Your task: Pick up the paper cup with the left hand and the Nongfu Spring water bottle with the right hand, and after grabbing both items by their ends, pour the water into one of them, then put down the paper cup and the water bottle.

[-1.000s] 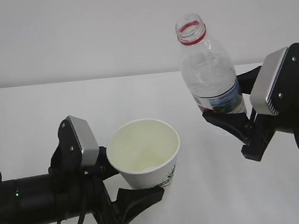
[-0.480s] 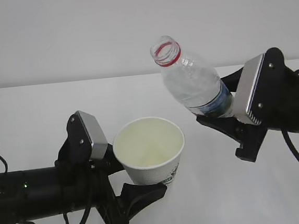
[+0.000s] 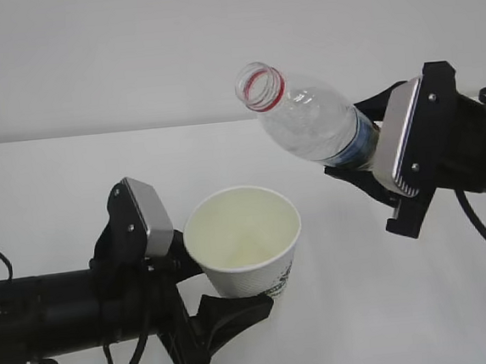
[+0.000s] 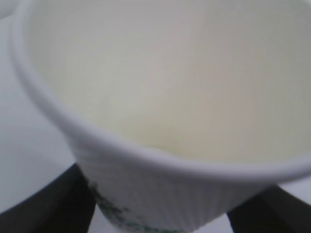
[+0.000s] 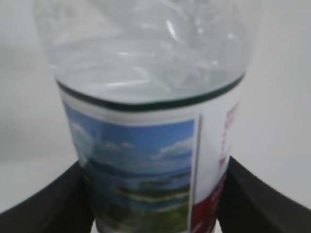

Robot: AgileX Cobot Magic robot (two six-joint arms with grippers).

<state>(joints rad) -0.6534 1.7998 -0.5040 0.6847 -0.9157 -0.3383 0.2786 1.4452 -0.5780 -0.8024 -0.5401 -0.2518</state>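
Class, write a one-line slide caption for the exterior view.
Right gripper tilts an uncapped water bottle toward the paper cup held by the left gripper.

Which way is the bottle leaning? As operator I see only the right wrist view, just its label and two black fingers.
Observer: The bottle tilts left, its open mouth higher than the cup, not yet above it.
Operator: Is the cup held?
Observer: Yes, the left gripper clamps its lower half, clear of the table.
Operator: Any water in the cup?
Observer: In the left wrist view the cup's inside looks dry.
Operator: Is water pouring?
Observer: No stream leaves the mouth.
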